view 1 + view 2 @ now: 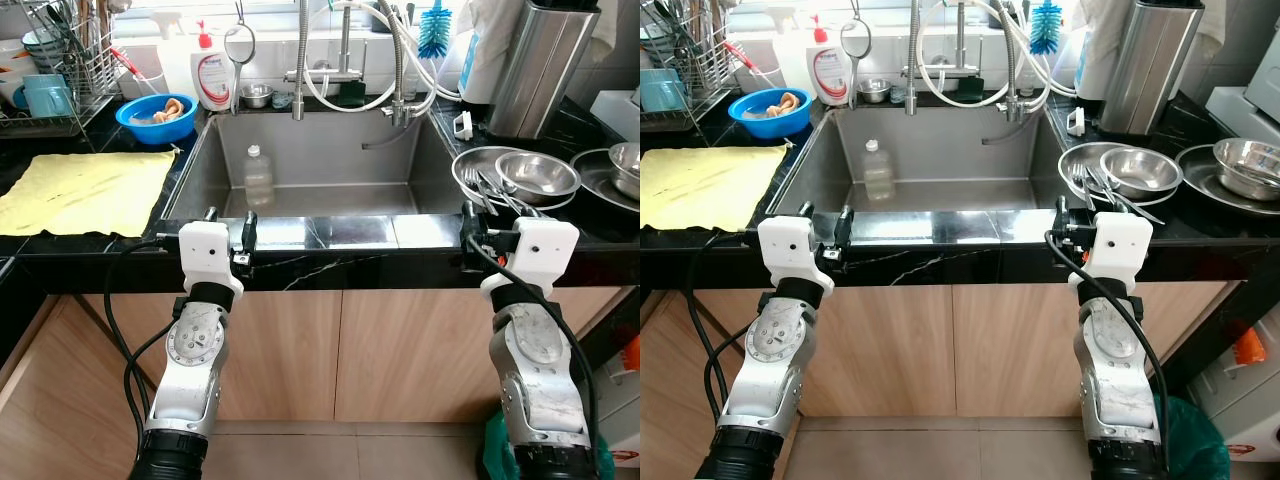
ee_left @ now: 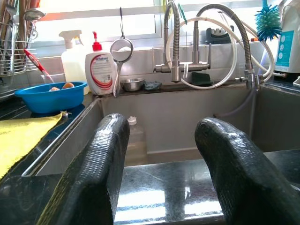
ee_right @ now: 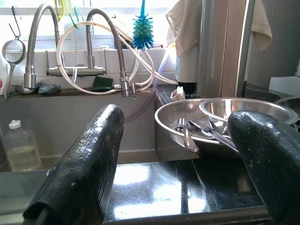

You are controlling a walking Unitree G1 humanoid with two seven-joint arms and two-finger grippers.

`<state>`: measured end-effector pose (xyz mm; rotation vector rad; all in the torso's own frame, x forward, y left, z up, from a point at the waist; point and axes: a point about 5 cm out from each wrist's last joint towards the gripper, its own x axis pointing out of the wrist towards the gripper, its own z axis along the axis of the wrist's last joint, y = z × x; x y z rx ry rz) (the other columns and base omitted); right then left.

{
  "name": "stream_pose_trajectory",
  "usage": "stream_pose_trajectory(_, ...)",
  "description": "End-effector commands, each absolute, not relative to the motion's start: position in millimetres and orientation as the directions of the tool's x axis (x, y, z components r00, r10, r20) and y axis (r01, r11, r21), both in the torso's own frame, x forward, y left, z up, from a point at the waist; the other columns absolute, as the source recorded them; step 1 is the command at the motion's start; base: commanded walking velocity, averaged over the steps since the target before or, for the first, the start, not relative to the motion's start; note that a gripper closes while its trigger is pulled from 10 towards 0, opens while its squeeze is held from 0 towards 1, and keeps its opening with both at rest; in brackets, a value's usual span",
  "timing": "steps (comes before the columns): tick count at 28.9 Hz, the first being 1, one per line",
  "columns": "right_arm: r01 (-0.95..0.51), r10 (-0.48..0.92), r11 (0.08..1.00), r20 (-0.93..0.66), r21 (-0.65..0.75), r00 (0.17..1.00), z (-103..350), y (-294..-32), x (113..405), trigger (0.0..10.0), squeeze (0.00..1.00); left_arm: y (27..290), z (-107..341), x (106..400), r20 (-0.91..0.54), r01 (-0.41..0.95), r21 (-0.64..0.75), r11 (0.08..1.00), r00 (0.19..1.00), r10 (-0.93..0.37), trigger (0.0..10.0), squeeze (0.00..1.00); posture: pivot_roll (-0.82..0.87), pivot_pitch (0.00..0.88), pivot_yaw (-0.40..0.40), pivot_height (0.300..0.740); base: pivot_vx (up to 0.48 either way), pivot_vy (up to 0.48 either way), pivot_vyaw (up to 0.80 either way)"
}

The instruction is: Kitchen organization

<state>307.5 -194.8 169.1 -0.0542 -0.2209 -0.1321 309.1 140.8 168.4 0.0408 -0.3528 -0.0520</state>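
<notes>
Both arms are raised to the front edge of the black worktop (image 1: pixel 330 262), one at each front corner of the steel sink (image 1: pixel 320 165). The left hand (image 1: pixel 228 232) rests at the sink's left front corner, its two black fingers (image 2: pixel 101 173) spread apart with nothing between them. The right hand (image 1: pixel 470 232) sits at the right front corner, fingers (image 3: pixel 84 173) likewise parted and empty.

Inside the sink stands a small clear plastic bottle (image 1: pixel 258 176) with a white cap — upright, near the left wall, holding a little yellowish liquid. Two flexible spring taps (image 1: pixel 300 60) arch over the basin, looped with white hoses.

To the right of the sink, on the worktop, lies a wide steel plate (image 1: pixel 478 172) carrying a steel bowl (image 1: pixel 537 176) and several forks and utensils (image 1: pixel 492 190) that lie across its near side. Further right another steel bowl (image 1: pixel 627 168) sits on a second plate. Behind them stands a tall steel cylinder (image 1: pixel 545 65), with a blue bottle brush (image 1: pixel 434 32) hanging beside it near the taps.

To the left, a yellow cloth (image 1: pixel 85 190) is spread flat on the worktop. Behind it is a blue bowl (image 1: pixel 156 117) with something orange-brown inside, then a white pump bottle with a red top (image 1: pixel 211 75) and a white spray bottle (image 1: pixel 172 55). A small round strainer (image 1: pixel 239 45) hangs by the window, and a wire dish rack (image 1: pixel 55 70) holds cups at the far left.
</notes>
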Motion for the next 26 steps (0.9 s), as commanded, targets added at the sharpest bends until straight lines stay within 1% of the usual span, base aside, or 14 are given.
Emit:
stream_pose_trajectory(1, 0.130, -0.119, 0.991, 0.227, -0.032, 0.967, 171, -192, 310, 10.0, 0.00, 141, 165, 310, 0.332, 0.048, 0.063, 0.997, 0.941, -0.066, 10.0, 0.00, -0.14, 0.000, 0.045, 0.740, 0.000, 0.000, 0.00)
stream_pose_trajectory(8, 0.129, -0.121, 0.991, 0.207, -0.024, 0.971, 166, -192, 310, 10.0, 0.00, 134, 169, 316, 0.337, 0.068, 0.048, 0.997, 0.938, -0.080, 10.0, 0.00, -0.14, 0.000, 0.045, 0.740, 0.000, 0.000, 0.00)
stream_pose_trajectory(12, 0.151, -0.147, 0.988, 0.177, -0.010, 0.973, 160, -194, 309, 10.0, 0.00, 132, 170, 314, 0.339, 0.074, 0.048, 0.996, 0.937, -0.086, 10.0, 0.00, -0.14, 0.000, 0.042, 0.740, 0.000, 0.000, 0.00)
stream_pose_trajectory(16, 0.149, -0.146, 0.989, 0.191, 0.002, 0.971, 166, -193, 313, 10.0, 0.00, 136, 167, 313, 0.328, 0.073, 0.057, 0.996, 0.941, -0.088, 10.0, 0.00, -0.13, 0.000, 0.040, 0.740, 0.000, 0.000, 0.00)
stream_pose_trajectory(26, 0.130, -0.130, 0.991, 0.195, 0.013, 0.972, 161, -187, 306, 10.0, 0.00, 138, 168, 310, 0.341, 0.065, 0.048, 0.997, 0.937, -0.078, 10.0, 0.00, -0.13, 0.000, 0.038, 0.740, 0.000, 0.000, 0.00)
